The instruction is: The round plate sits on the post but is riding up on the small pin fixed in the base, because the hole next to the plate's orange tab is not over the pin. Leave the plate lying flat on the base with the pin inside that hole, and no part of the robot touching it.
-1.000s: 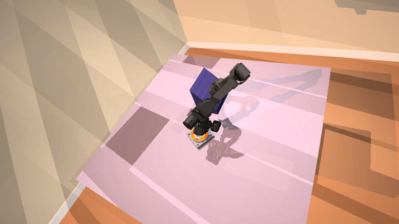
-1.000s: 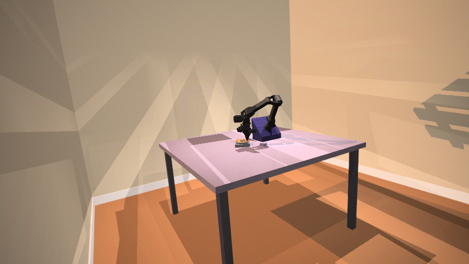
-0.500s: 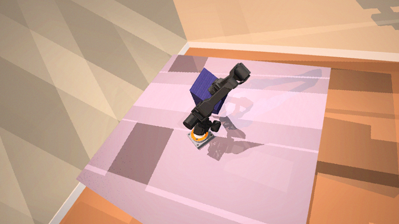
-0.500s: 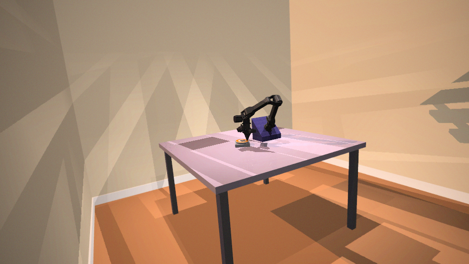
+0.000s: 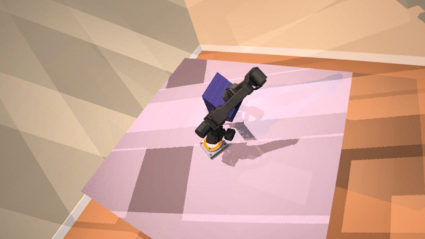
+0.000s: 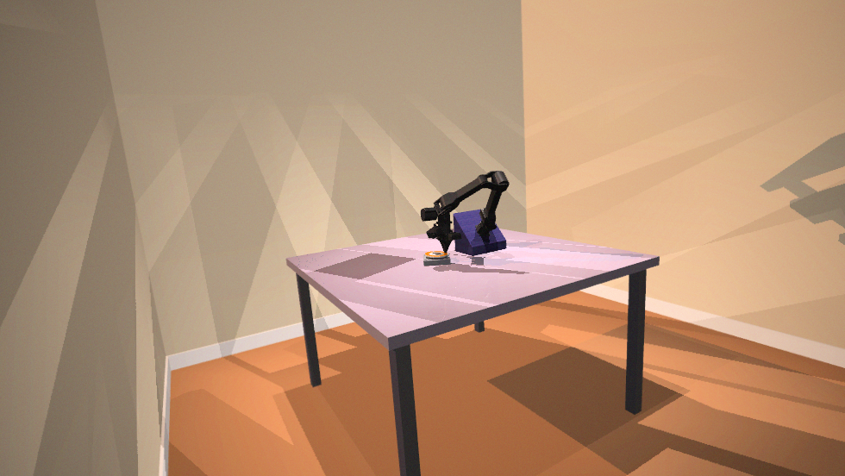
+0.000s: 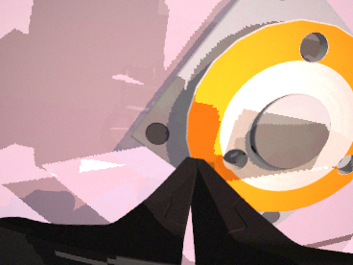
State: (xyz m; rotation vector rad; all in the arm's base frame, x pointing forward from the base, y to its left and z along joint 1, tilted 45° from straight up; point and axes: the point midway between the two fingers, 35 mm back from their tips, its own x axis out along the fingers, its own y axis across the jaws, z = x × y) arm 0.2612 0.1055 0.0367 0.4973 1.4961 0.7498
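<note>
The round plate (image 5: 207, 148) (image 6: 436, 256) (image 7: 209, 88) has an orange and yellow outer ring with a pale centre. It sits around the grey post (image 7: 294, 136) above the square grey base (image 6: 436, 261) (image 7: 165, 107). The wrist view shows three small holes in the plate, one of them (image 7: 314, 47) near its upper edge. The orange tab and the pin cannot be made out, and the plate's tilt is unclear. My gripper (image 6: 446, 251) (image 7: 194, 166) is shut and empty. Its tips overlap the plate's near edge in the wrist view; whether they touch it cannot be told.
The arm's purple wedge-shaped mount (image 5: 217, 89) (image 6: 469, 234) stands behind the base on the pink table (image 5: 257, 202) (image 6: 378, 295). A corner hole (image 7: 157, 133) of the base shows left of the plate. Shadows cross the table and the plate.
</note>
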